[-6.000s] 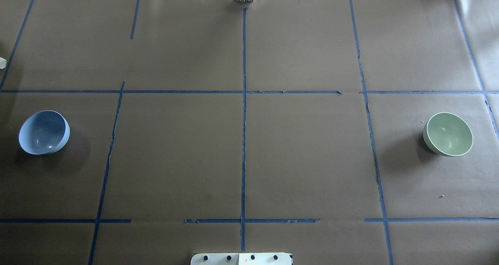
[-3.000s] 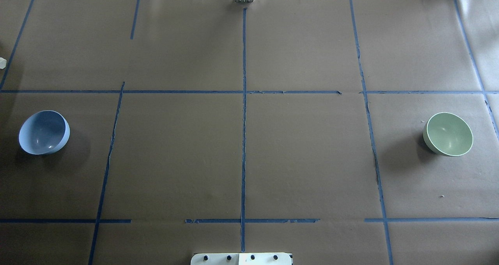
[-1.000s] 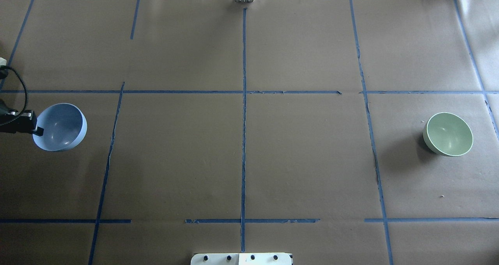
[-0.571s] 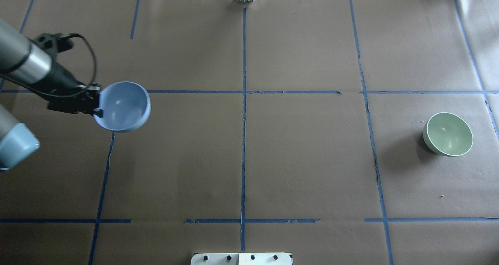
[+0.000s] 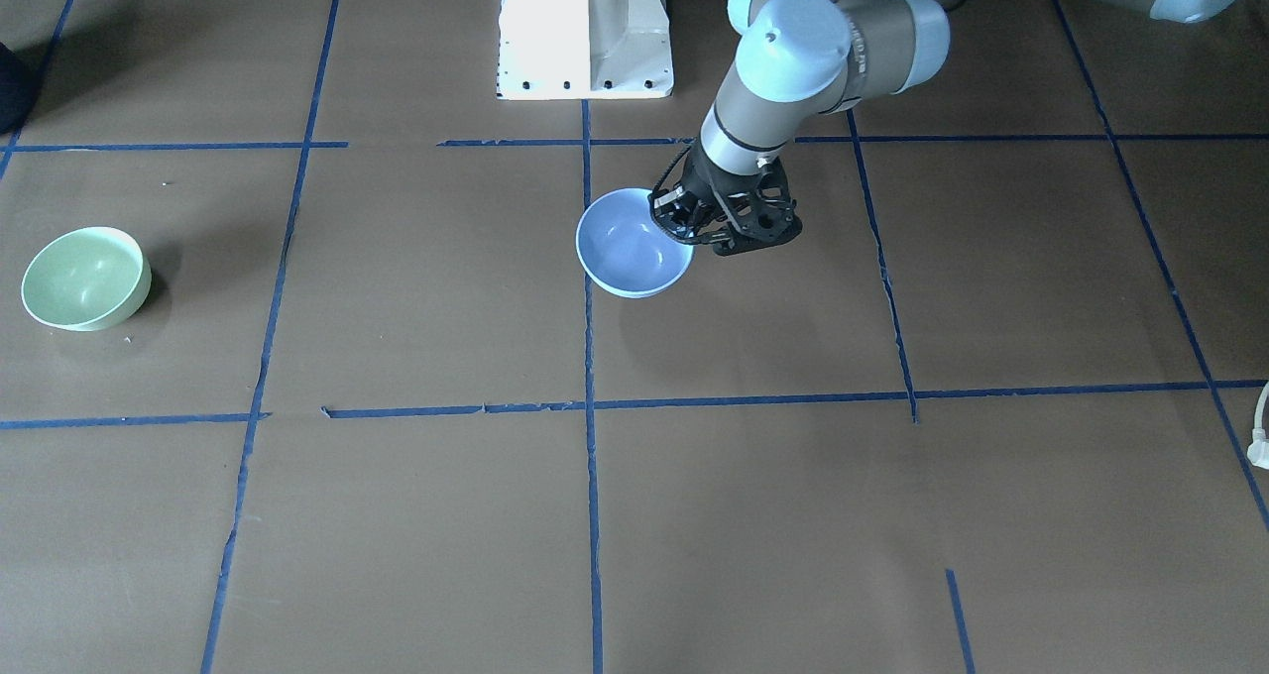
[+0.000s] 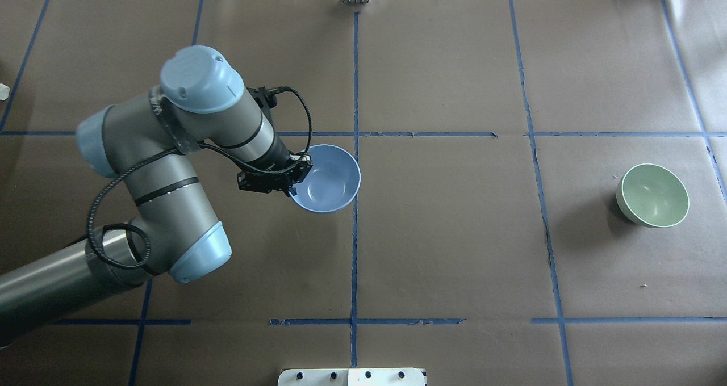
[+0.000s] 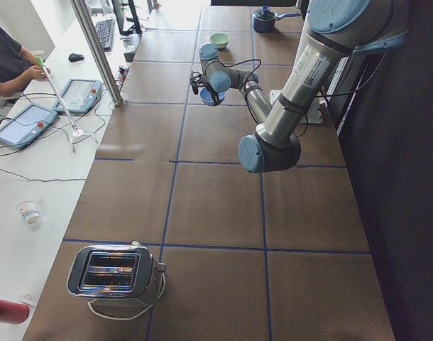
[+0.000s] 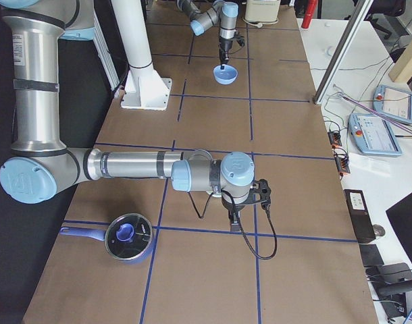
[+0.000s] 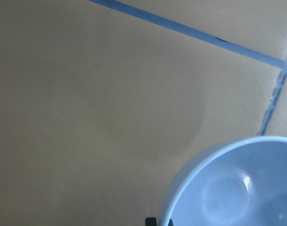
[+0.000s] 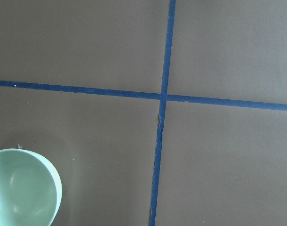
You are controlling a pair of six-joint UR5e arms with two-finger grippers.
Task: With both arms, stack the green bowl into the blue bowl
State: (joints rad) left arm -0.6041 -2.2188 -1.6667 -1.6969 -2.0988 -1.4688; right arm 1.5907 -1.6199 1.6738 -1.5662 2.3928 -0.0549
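Swung centreward, smooth round blue bowl [image 6: 329, 179] in left tool [image 6: 293, 187].

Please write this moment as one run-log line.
left tool: shut on blue bowl rim, at centre | green bowl: untouched, robot's right | right tool: state unclear

Overhead and front-facing cameras look down from opposite sides, both showing the blue bowl [image 6: 329, 181].

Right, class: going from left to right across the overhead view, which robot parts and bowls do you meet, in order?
left arm → left gripper, shut on the bowl's rim → blue bowl → green bowl
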